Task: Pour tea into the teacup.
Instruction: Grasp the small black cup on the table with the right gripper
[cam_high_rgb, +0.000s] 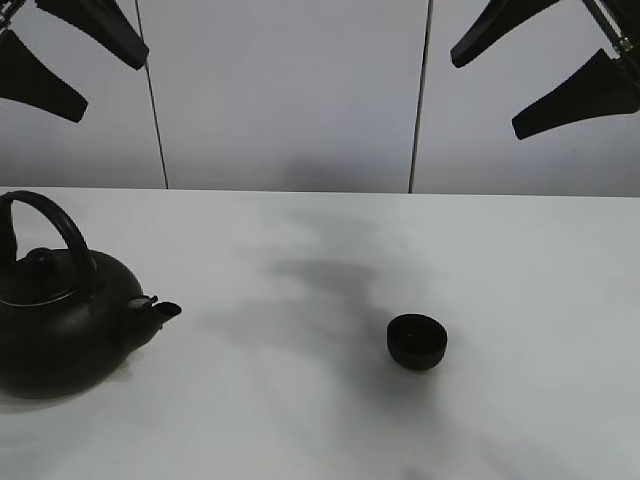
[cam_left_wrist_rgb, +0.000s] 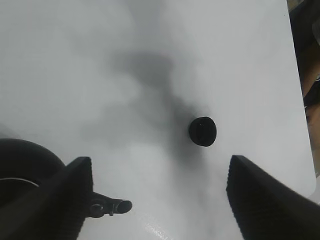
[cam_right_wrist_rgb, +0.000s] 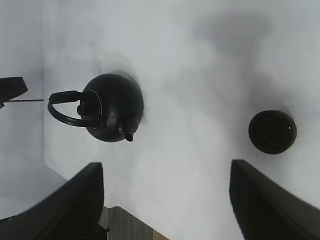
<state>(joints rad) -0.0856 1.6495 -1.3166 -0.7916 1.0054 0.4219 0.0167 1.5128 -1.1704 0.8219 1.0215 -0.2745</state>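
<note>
The teacup (cam_high_rgb: 417, 341), a small round black handleless cup, stands upright on the white table (cam_high_rgb: 300, 420), right of centre. The large black kettle (cam_high_rgb: 60, 320) with an arched handle stands at the left, its spout (cam_high_rgb: 160, 311) pointing toward the cup. My left gripper (cam_high_rgb: 70, 55) is open and empty, high above the kettle side. My right gripper (cam_high_rgb: 545, 70) is open and empty, high at the right. The left wrist view shows the teacup (cam_left_wrist_rgb: 202, 131) and part of the kettle (cam_left_wrist_rgb: 25, 165) between my open fingers (cam_left_wrist_rgb: 65, 205). The right wrist view shows the kettle (cam_right_wrist_rgb: 112, 107) and the teacup (cam_right_wrist_rgb: 272, 131).
A grey panelled wall (cam_high_rgb: 290, 90) stands behind the table. The table's edge (cam_right_wrist_rgb: 75, 180) runs close to the kettle in the right wrist view. Its other side edge (cam_left_wrist_rgb: 300, 100) shows in the left wrist view, with dark clutter beyond.
</note>
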